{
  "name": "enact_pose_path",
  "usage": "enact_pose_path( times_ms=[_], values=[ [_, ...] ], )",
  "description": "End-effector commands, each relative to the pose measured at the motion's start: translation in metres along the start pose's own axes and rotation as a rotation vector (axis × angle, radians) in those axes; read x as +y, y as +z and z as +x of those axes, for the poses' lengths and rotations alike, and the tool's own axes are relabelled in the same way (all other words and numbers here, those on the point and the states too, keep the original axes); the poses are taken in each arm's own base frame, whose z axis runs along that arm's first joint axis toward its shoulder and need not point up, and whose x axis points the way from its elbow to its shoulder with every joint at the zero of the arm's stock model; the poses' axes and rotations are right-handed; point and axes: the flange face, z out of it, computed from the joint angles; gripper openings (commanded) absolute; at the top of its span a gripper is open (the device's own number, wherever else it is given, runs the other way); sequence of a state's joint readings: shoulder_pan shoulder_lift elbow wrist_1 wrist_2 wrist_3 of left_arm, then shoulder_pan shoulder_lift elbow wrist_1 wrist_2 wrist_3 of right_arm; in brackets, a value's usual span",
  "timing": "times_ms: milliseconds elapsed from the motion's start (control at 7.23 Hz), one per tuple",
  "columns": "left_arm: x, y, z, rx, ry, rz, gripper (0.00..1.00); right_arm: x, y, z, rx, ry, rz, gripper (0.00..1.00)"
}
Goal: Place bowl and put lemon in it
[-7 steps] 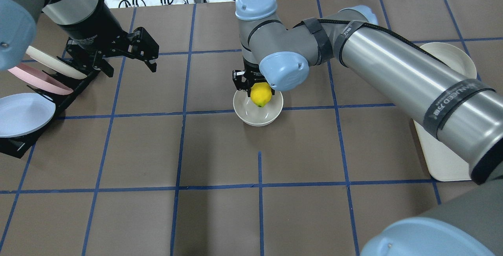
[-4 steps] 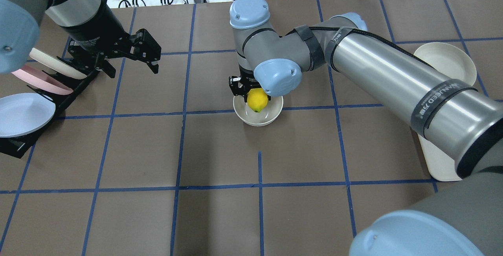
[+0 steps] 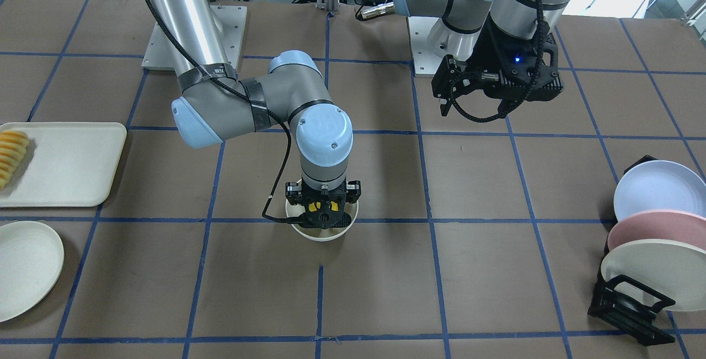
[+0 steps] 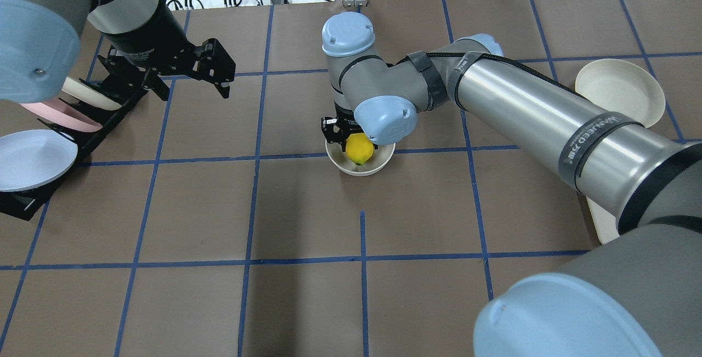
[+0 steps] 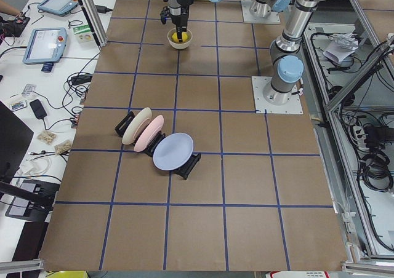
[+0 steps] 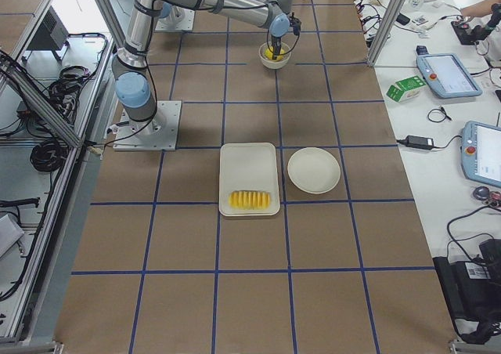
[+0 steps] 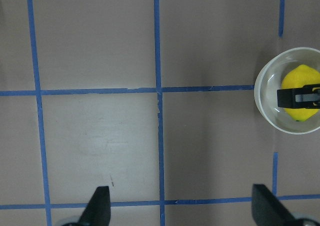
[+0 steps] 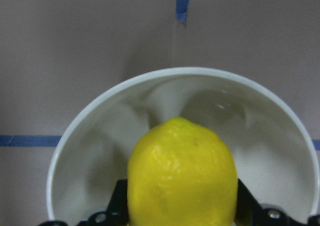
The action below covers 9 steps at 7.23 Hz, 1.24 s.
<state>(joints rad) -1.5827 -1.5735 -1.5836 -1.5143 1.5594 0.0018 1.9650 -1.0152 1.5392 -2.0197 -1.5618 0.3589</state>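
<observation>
Brown-papered table (image 4: 307, 209) with a blue tape grid; lemon held inside the bowl.
Right gripper (image 3: 323, 216) has its fingers clamped on the lemon (image 4: 359, 149), low within the bowl (image 4: 356, 173) at mid-table; best to release gently, then lift straight up clear of the rim; left gripper (image 7: 182, 211) hovers well apart, fingers spread, empty.

From the front, the black body of the right gripper (image 3: 322, 219) blocks nearly all of the lemon (image 3: 314, 205), just yellow slivers peeking through, and much of the bowl (image 3: 322, 236) with it. Overhead, the blue wrist joint (image 4: 384, 120) of the right arm (image 4: 526, 110) hides the gripper's fingertips, the lemon's top and the bowl's far rim, and the tray (image 4: 596, 217) is mostly buried under that arm. On the right wrist camera the lemon's lower end runs off the bottom edge, so contact with the bowl's floor can't be told, and both side views show them too small to judge.
</observation>
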Motion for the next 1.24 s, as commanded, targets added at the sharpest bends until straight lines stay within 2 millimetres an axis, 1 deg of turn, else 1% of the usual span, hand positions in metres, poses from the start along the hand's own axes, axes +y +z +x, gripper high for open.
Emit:
enact_pose_path(
  times_ms=[0, 277, 415, 553, 691, 830, 968, 1106],
  values=[
    [0.001, 0.000, 0.000, 0.002, -0.006, 0.000, 1.00, -0.002, 0.016, 0.000, 0.011, 0.000, -0.020, 0.44],
    [0.001, 0.000, 0.001, 0.006, -0.004, 0.000, 1.00, -0.002, 0.010, 0.001, 0.012, 0.003, -0.012, 0.97],
    [0.002, 0.001, 0.001, 0.006, -0.004, -0.003, 1.00, -0.002, 0.008, 0.001, 0.013, -0.009, -0.009, 1.00],
    [0.002, 0.003, 0.001, 0.007, -0.003, -0.006, 1.00, -0.002, 0.000, 0.002, 0.006, -0.002, -0.001, 1.00],
    [0.003, 0.003, 0.001, 0.007, -0.003, -0.006, 1.00, 0.003, -0.019, 0.004, 0.002, 0.001, 0.020, 1.00],
    [0.003, 0.003, 0.001, 0.007, -0.003, -0.006, 1.00, 0.005, -0.042, 0.011, -0.008, 0.010, 0.051, 1.00],
    [0.003, 0.002, 0.001, 0.007, -0.003, -0.004, 1.00, 0.008, -0.065, 0.020, -0.012, 0.021, 0.063, 1.00],
    [0.003, 0.002, 0.001, 0.007, 0.000, -0.004, 1.00, 0.008, -0.086, 0.036, -0.016, 0.033, 0.073, 1.00]
  ],
)
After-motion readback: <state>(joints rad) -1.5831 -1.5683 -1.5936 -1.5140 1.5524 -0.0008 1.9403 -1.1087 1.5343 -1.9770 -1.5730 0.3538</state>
